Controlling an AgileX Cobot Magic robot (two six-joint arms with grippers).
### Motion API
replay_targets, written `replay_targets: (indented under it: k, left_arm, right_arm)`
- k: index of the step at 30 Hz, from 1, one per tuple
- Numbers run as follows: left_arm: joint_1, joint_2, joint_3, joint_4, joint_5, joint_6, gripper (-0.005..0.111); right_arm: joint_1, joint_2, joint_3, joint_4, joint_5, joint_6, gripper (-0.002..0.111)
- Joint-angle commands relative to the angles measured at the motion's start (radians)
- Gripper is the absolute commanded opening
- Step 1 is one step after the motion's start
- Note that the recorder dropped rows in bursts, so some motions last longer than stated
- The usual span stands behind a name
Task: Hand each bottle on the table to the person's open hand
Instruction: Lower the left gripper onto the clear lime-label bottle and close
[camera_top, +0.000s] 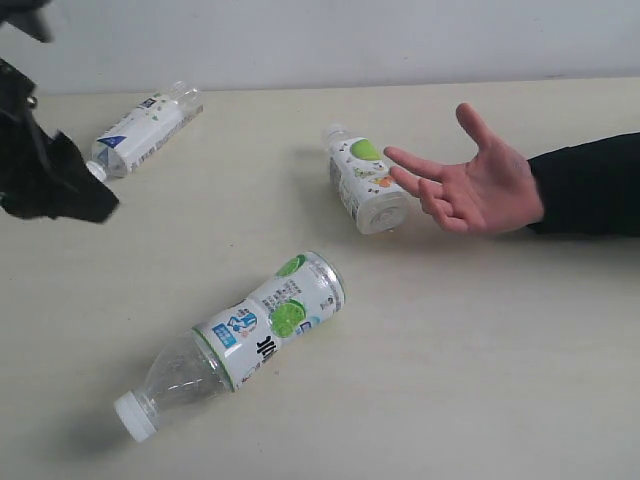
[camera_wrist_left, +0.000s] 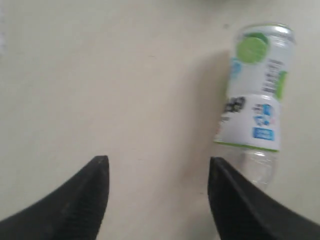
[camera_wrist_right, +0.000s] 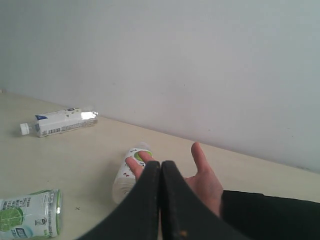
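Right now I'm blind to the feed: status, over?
Left gripper open, empty, above table beside lime-label bottle. Right gripper shut, empty. White-blue bottle, small white bottle also lying down; open hand beside the small one. No obstruction seen.

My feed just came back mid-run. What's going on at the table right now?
Neither gripper holds anything. The left gripper hangs open over the table, with the lime-label bottle beside its fingers, not between them. The right gripper is shut and empty. The white-blue bottle and the small fruit bottle also lie on their sides. The person's open hand waits empty next to the fruit bottle.
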Motion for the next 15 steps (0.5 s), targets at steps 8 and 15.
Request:
replay_targets:
  k: [8,15]
  left_arm:
    - [-0.336,0.133,-0.009,0.036,-0.06,-0.033,0.075]
    - [-0.459,0.299,-0.009,0.281,-0.096,-0.306,0.078]
  right_arm:
    - [0.003,-0.005,0.004,0.004,-0.008,0.0,0.0]
    - [0.003,-0.005,0.004,0.004,-0.008,0.0,0.0]
